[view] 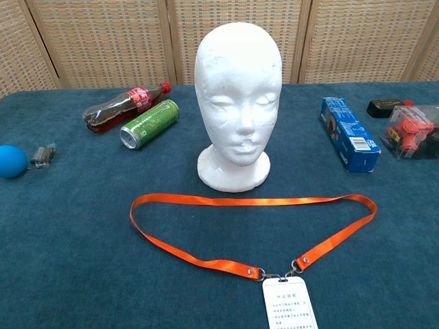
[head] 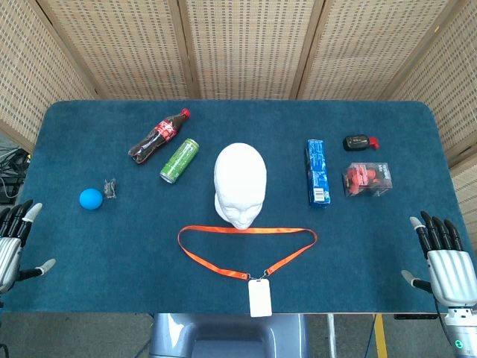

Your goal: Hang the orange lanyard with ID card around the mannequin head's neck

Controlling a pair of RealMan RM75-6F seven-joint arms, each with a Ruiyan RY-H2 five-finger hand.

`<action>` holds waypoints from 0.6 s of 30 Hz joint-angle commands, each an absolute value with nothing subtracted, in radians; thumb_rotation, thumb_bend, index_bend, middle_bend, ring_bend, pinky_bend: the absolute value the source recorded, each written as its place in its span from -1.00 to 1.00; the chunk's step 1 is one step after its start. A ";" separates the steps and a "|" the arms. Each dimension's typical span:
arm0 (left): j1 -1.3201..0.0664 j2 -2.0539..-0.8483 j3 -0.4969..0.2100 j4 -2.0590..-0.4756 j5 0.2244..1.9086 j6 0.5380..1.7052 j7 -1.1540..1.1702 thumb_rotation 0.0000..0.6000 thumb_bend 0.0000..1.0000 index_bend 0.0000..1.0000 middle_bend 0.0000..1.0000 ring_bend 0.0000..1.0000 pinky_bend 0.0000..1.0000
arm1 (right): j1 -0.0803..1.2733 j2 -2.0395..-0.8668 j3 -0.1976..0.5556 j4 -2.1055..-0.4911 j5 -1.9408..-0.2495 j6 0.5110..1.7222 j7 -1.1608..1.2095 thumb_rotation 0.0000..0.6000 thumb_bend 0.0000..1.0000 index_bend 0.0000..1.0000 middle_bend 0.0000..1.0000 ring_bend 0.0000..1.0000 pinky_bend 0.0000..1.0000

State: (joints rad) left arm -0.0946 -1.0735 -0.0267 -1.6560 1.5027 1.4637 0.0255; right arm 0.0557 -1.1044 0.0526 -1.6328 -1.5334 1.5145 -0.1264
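Note:
A white foam mannequin head stands upright at the table's middle, facing me. In front of it the orange lanyard lies flat in a wide loop on the blue cloth. Its white ID card rests at the near table edge. My left hand hovers at the left edge and my right hand at the right edge. Both have fingers spread and hold nothing, far from the lanyard. Neither hand shows in the chest view.
A cola bottle and a green can lie behind left of the head. A blue ball and small clip sit further left. On the right are a blue box, a red item in clear packaging and a black-red object.

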 commanded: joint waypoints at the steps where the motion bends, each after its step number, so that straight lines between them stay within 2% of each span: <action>1: -0.095 -1.074 -0.026 -1.656 1.502 1.462 0.026 1.00 -1.00 -1.00 -1.00 -1.00 -1.00 | 0.057 -1.105 0.052 -1.631 -1.531 1.511 -0.126 1.00 -1.00 -1.00 -1.00 -1.00 -1.00; 6: -0.093 -1.075 -0.024 -1.652 1.499 1.461 0.027 1.00 -1.00 -1.00 -1.00 -1.00 -1.00 | 0.062 -1.103 0.048 -1.631 -1.534 1.496 -0.116 1.00 -1.00 -1.00 -1.00 -1.00 -1.00; 9: -0.094 -1.075 -0.026 -1.652 1.498 1.461 0.025 1.00 -1.00 -1.00 -1.00 -1.00 -1.00 | 0.073 -1.097 0.040 -1.628 -1.548 1.477 -0.091 1.00 -1.00 -0.93 -1.00 -1.00 -1.00; 11: -0.098 -1.073 -0.027 -1.651 1.505 1.459 0.020 1.00 -1.00 -1.00 -1.00 -1.00 -1.00 | 0.087 -1.093 0.034 -1.618 -1.564 1.456 -0.049 1.00 -1.00 -0.83 -1.00 -1.00 -1.00; 15: -0.102 -1.075 -0.029 -1.643 1.507 1.458 0.016 1.00 -1.00 -1.00 -1.00 -1.00 -1.00 | 0.135 -1.090 0.033 -1.616 -1.572 1.378 0.012 1.00 -1.00 -0.43 -1.00 -1.00 -1.00; 18: -0.104 -1.078 -0.026 -1.641 1.501 1.445 0.007 1.00 -1.00 -1.00 -1.00 -1.00 -1.00 | 0.226 -1.093 0.039 -1.613 -1.605 1.260 0.053 1.00 -0.79 -0.29 -1.00 -1.00 -1.00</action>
